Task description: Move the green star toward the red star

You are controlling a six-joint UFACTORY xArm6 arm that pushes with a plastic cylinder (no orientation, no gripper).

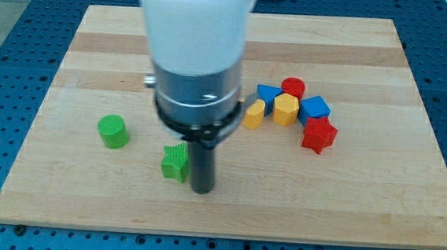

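Starting at the view's left of the pale wooden counter (87,44): a ribbed green plastic cylinder (113,131) stands alone, well apart from the green star on its left. Next along, the thing to be moved, the ribbed green plastic star (175,162), low on the counter. My tip (202,190), the lower end of the straight dark rod that serves as the tool, is just beside the green star on its right, touching or near enough; the gap is too fine to call. The tool has nothing to open or close, so it grasps nothing; it can only push.

That's the wrong side, as I judge it. The red plastic star (318,135) lies well to the right of the green star and a little higher, at the end of a huddle: yellow block (253,114), blue block (268,93), yellow hexagonal block (285,110), red cylinder (292,87), blue cube (314,108). To push well, my tip should loop round below the green star to its left side, then drive rightward and slightly up, centred so the star doesn't spin off, aiming under the yellow blocks.

The arm hangs vertical, its white and grey body hiding the counter above the green star.
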